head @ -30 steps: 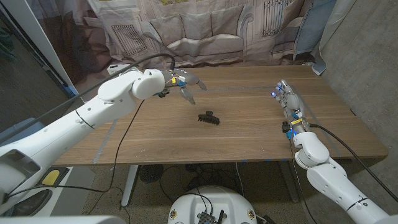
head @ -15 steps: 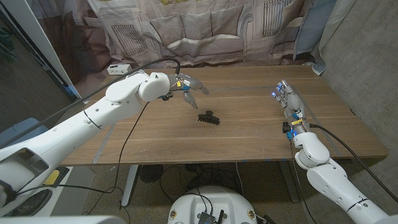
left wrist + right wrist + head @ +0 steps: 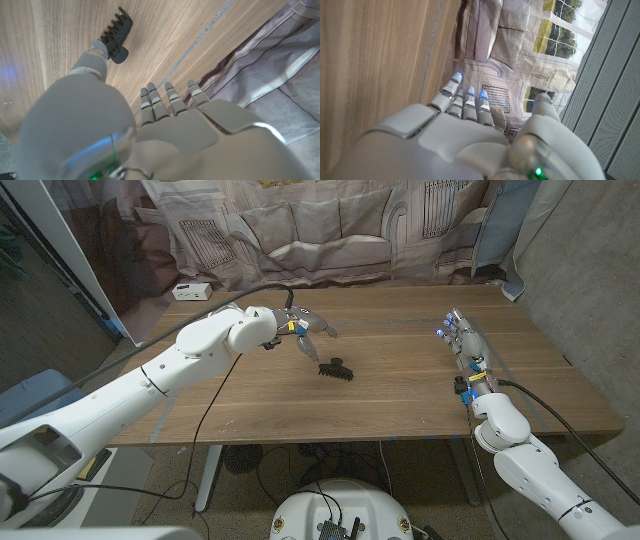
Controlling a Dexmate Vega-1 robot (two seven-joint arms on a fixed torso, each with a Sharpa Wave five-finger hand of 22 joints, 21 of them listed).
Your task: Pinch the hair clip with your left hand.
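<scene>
The pinch had not yet been made. The black hair clip (image 3: 336, 369) lay by itself on the wooden table (image 3: 400, 395), near the middle and a little toward the robot's left, with nothing gripping it. The left hand (image 3: 306, 329) hovered just beside and above it, fingers spread apart and holding nothing; in the left wrist view its thumb tip (image 3: 98, 48) pointed down close to the clip (image 3: 116, 33), though whether it touched could not be told. By my judgement the reach was nearly complete, and what remained was lowering the hand onto the clip and closing thumb and finger on it. The right hand (image 3: 462, 340) stood on its edge well away at the table's right side, fingers straight and side by side, empty.
</scene>
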